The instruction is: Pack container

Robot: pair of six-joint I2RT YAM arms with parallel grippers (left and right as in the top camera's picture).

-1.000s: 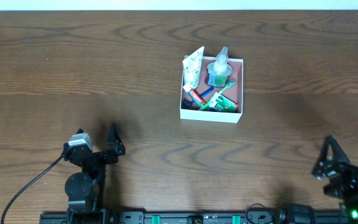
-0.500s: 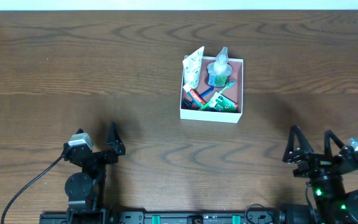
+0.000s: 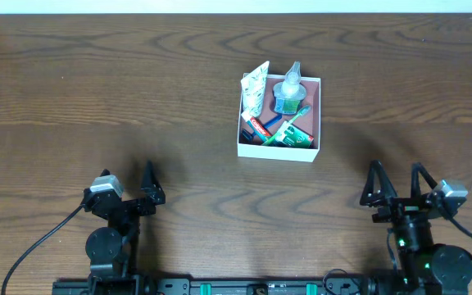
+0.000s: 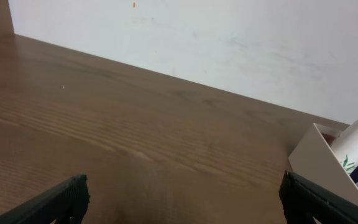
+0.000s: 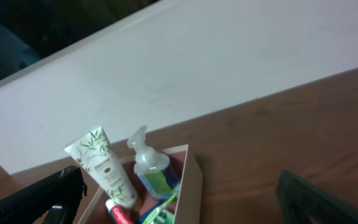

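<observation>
The left gripper [image 3: 127, 183] and the right gripper [image 3: 395, 175] are both spread wide, and nothing is held or touched. One container [image 3: 277, 151] is seen on the table [image 3: 97, 82], well apart from both. It is open side up and roughly square, so no long axis can be told. Inside are packed one white tube [image 3: 256, 85], one pump bottle [image 3: 288, 92] and one toothpaste [image 3: 257, 127].

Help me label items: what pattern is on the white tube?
Green leaf sprigs on the tube, clearest in the right wrist view.

The right fingers [image 3: 374, 182] have swung leftward, now fully visible.
</observation>
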